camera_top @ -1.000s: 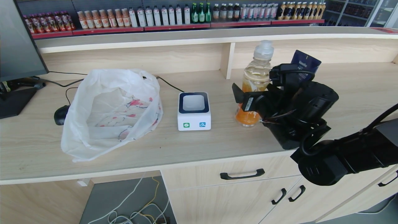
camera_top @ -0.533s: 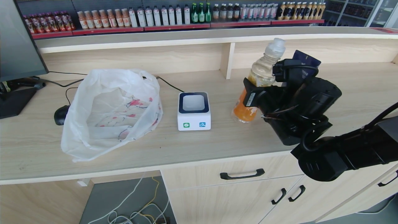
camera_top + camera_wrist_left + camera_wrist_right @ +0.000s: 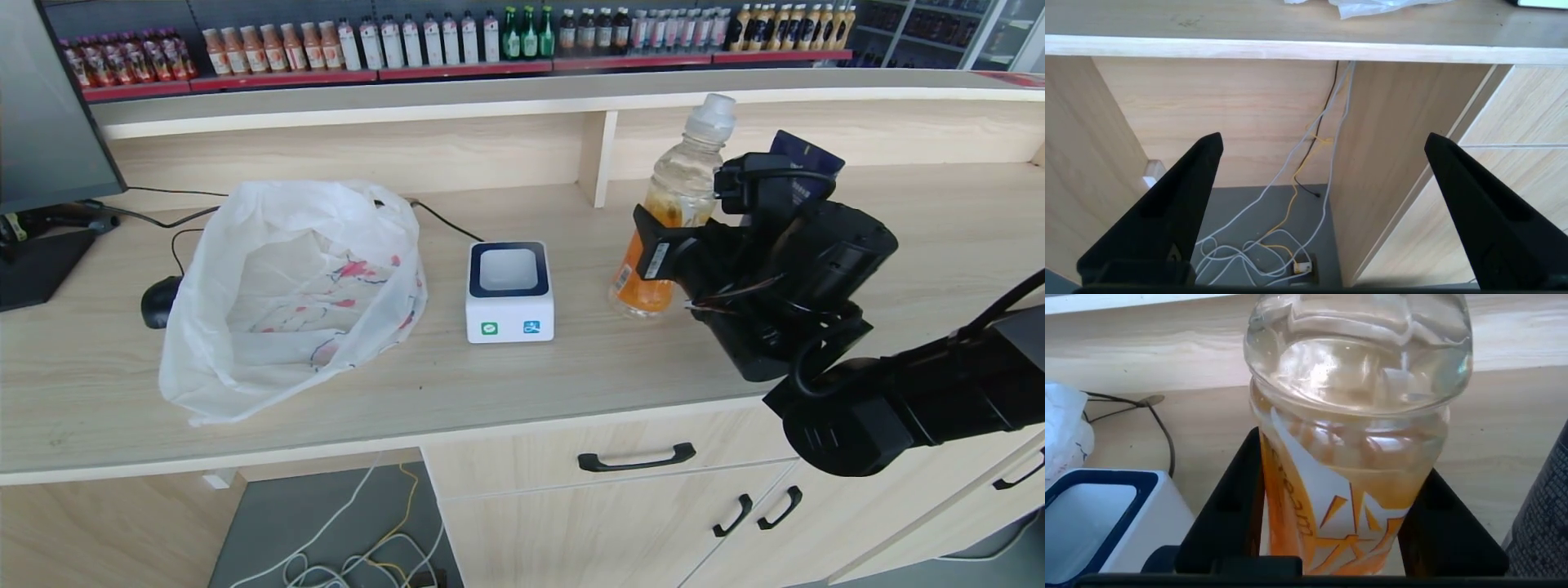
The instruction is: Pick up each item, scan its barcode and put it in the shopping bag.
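A clear bottle of orange drink [image 3: 671, 214] with a white cap leans to the right, its base lifted a little off the counter, right of the scanner. My right gripper [image 3: 663, 253] is shut on the bottle's lower half; in the right wrist view its two black fingers [image 3: 1221, 510] press both sides of the bottle [image 3: 1351, 465]. The white scanner [image 3: 509, 290] with a dark-rimmed window sits mid-counter. A white plastic shopping bag [image 3: 294, 286] lies open to its left. My left gripper [image 3: 1323, 204] hangs open in front of the counter edge, over loose cables on the floor.
A dark blue packet [image 3: 804, 175] stands behind my right arm. A black mouse [image 3: 157, 300] and its cable lie left of the bag, with a monitor [image 3: 49, 106] at the far left. A raised shelf with a wooden divider [image 3: 602, 155] runs behind the counter. Drawers sit below.
My right gripper has shut on the bottle, which was already tilted to the right. The bag and scanner have not moved.
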You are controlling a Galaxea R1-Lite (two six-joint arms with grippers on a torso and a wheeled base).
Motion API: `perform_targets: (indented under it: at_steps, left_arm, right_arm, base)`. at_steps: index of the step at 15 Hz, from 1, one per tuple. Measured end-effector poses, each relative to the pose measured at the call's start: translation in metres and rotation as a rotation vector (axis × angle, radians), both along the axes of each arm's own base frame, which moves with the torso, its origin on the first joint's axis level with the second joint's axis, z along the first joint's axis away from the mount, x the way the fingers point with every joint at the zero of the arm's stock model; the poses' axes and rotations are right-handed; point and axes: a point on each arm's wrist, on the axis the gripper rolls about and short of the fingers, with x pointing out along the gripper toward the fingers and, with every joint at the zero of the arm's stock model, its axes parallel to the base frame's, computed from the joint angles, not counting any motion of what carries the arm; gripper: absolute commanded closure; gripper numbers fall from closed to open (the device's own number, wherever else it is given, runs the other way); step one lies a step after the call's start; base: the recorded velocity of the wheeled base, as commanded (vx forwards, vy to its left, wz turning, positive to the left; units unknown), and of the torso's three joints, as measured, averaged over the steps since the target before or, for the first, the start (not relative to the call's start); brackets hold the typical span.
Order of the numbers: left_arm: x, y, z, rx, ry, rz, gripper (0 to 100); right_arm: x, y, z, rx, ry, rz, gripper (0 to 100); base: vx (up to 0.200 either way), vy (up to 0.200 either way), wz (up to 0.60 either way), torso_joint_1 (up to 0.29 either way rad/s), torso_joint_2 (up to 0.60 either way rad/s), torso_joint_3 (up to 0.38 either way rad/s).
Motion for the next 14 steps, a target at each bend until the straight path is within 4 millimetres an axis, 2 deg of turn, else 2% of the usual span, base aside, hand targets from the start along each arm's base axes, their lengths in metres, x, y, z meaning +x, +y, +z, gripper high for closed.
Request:
perform_targets:
  at_steps: [9, 14]
  left_arm:
    - [0.0, 0.0, 0.0, 0.0, 0.0, 0.0, 0]
    - [0.0, 0.0, 0.0, 0.0, 0.0, 0.0, 0]
  right_arm:
    - [-0.014, 0.0, 0.019, 0.004, -0.05, 0.011, 100]
    - [-0.036, 0.0, 0.039, -0.003, -0.1, 0.03, 100]
  base:
    - [0.0, 0.0, 0.0, 0.0, 0.0, 0.0]
    - [0.0, 0.0, 0.0, 0.0, 0.0, 0.0]
